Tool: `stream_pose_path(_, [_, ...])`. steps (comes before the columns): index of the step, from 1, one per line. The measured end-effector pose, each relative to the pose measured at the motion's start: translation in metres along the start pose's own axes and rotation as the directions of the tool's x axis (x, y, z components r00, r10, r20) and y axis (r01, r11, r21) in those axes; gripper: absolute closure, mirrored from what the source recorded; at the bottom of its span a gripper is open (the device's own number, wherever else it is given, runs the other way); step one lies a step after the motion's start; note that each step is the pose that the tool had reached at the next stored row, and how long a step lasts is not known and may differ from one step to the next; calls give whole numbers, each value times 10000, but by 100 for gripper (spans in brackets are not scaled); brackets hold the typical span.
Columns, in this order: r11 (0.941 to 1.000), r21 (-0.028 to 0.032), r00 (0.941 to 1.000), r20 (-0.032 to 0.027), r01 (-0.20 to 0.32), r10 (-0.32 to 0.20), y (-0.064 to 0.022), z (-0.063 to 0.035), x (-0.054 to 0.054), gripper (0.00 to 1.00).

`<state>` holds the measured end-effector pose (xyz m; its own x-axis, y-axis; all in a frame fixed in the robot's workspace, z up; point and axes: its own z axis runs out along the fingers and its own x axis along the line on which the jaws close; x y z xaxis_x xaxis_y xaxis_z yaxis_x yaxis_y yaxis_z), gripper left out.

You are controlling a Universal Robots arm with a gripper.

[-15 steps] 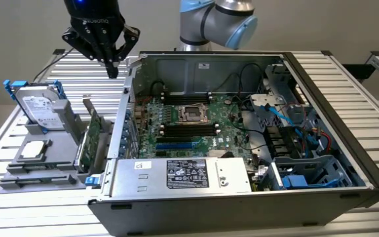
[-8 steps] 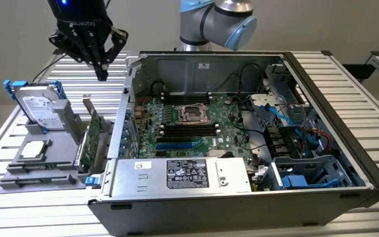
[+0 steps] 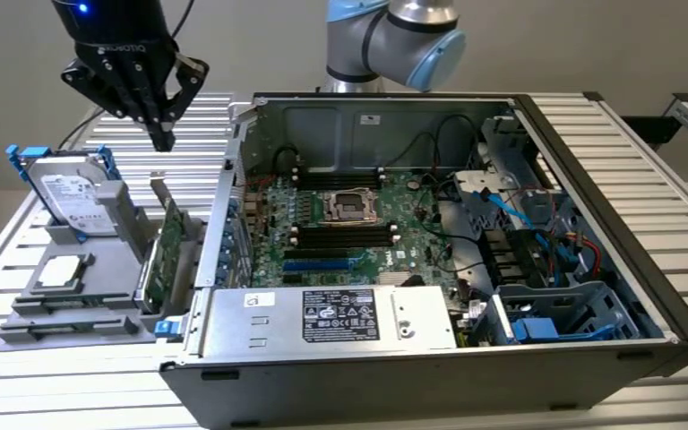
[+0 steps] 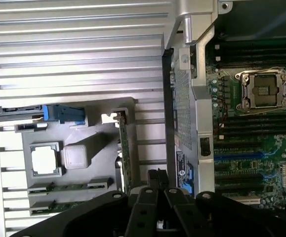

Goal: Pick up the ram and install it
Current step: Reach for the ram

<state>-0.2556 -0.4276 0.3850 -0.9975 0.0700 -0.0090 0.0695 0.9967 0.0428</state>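
With the table [image 3: 207,121] open at twelve and nine o'clock but the case [image 3: 239,152] wall tight at three o'clock of the tray [image 3: 105,309] in the exterior view, the empty gripper [image 3: 162,136], fingers together just above the upright card [image 3: 172,237], could clip card or drive [image 3: 72,193] reaching the ram [image 4: 63,187] lying at the tray's seven o'clock.

Exterior view, clock centred on gripper [image 3: 162,134].
- 6 o'clock: open air down to expansion card [image 3: 171,242], standing edge-up in grey holder [image 3: 93,296].
- 7 o'clock: hard drive [image 3: 72,193] stands tall, blocks low pass.
- 4 o'clock: case side wall [image 3: 229,202] rises between holder and motherboard [image 3: 320,260]; case open from above.
- Memory slots [image 3: 344,235] uncovered; power supply [image 3: 332,318] bulks at their 6 o'clock.
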Motion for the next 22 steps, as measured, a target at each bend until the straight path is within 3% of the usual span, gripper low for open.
stream_pose_path(10, [10000,21,10000,-54,2,-2,-86,16,245,89])
stream_pose_path(22, [10000,43,9999,-135,34,-33,-190,31,450,89])
